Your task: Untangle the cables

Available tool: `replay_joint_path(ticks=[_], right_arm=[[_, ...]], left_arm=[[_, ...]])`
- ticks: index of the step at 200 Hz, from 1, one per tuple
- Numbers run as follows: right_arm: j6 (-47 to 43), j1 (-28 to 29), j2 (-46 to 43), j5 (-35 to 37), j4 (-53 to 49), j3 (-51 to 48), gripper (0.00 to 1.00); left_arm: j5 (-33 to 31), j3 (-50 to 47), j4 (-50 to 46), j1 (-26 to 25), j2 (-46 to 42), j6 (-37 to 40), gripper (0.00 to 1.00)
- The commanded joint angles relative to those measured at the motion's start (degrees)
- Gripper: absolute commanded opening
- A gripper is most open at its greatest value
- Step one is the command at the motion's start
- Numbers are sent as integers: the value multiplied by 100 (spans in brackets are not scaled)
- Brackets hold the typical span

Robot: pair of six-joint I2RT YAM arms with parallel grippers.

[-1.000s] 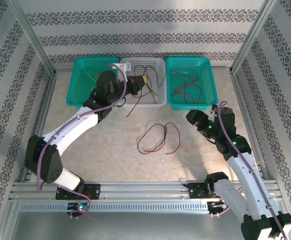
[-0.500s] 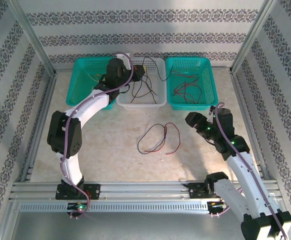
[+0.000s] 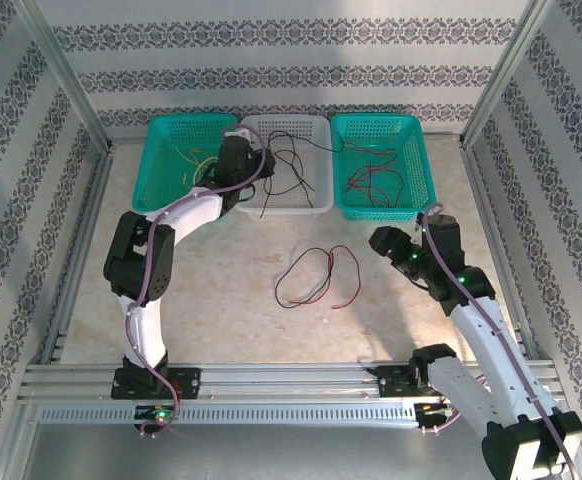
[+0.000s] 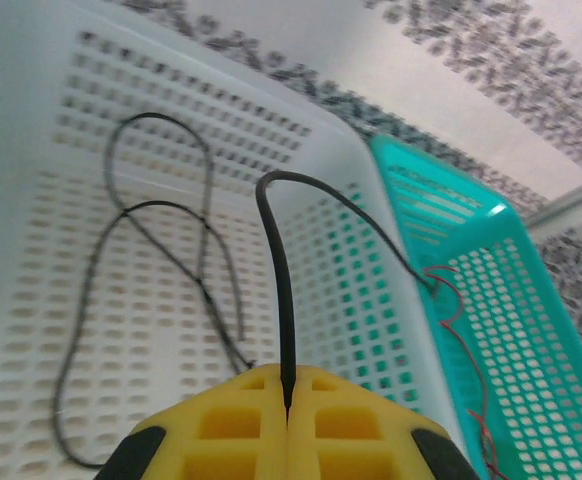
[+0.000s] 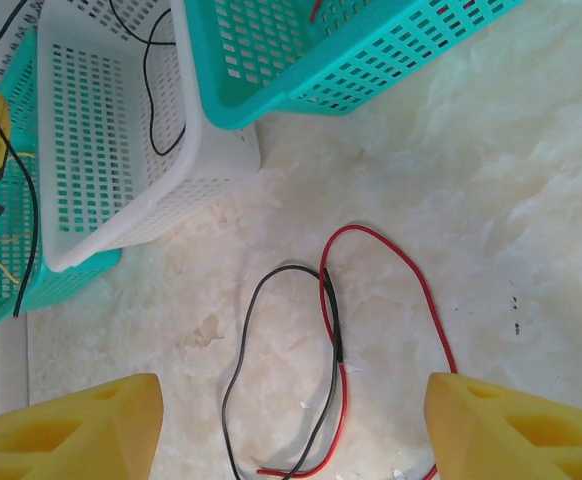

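black cable farther left, thin, arched

The pale, marbled table carries three baskets side by side along its far edge: a teal basket at left, a white basket in the middle, and a second teal basket at right. Near the table's centre a black cable and a red cable lie looped, touching where they cross.
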Motion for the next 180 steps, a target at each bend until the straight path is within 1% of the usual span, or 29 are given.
replay_joint_path(ticks=[1, 21, 30, 42, 58, 66, 79, 95, 113, 117, 120, 135, 142, 149, 159, 180], right_arm=[[-56, 108, 50, 103, 7, 198, 70], [-48, 196, 101, 154, 1, 260, 69], [-47, 227, 111, 182, -9, 284, 69], [-39, 259, 112, 207, -36, 313, 69], [-29, 269, 88, 211, -61, 349, 69], [-30, 280, 69, 218, -63, 366, 69], [-30, 276, 57, 237, -76, 375, 70], [-54, 281, 101, 235, -97, 409, 69], [-80, 288, 105, 237, -128, 455, 69], [-82, 283, 97, 249, -141, 464, 69], [-89, 284, 87, 260, -149, 465, 69], [-115, 295, 44, 282, -194, 473, 69], [-122, 293, 33, 294, -212, 465, 69], [-123, 295, 24, 300, -230, 465, 69], [-129, 306, 24, 299, -247, 480, 69], [-113, 367, 45, 290, -265, 558, 69]], left_arm=[[-357, -226, 635, 243, -272, -326, 0], [-38, -211, 892, 355, -237, -548, 0], [-18, -193, 899, 370, -250, -585, 0], [-172, -157, 771, 365, -291, -498, 0], [-595, -230, 617, 379, -366, -454, 0], [-629, -278, 676, 386, -368, -477, 0], [-362, -199, 763, 398, -210, -530, 0], [141, 51, 786, 377, 73, -638, 0], [525, 305, 691, 352, 368, -788, 0], [606, 353, 690, 343, 415, -815, 6], [660, 380, 690, 342, 455, -836, 12], [874, 447, 692, 304, 564, -893, 47], [954, 457, 692, 290, 575, -882, 59], [1012, 467, 670, 282, 547, -840, 65], [998, 385, 687, 255, 395, -733, 70], [600, 141, 440, 166, -174, -289, 84]])
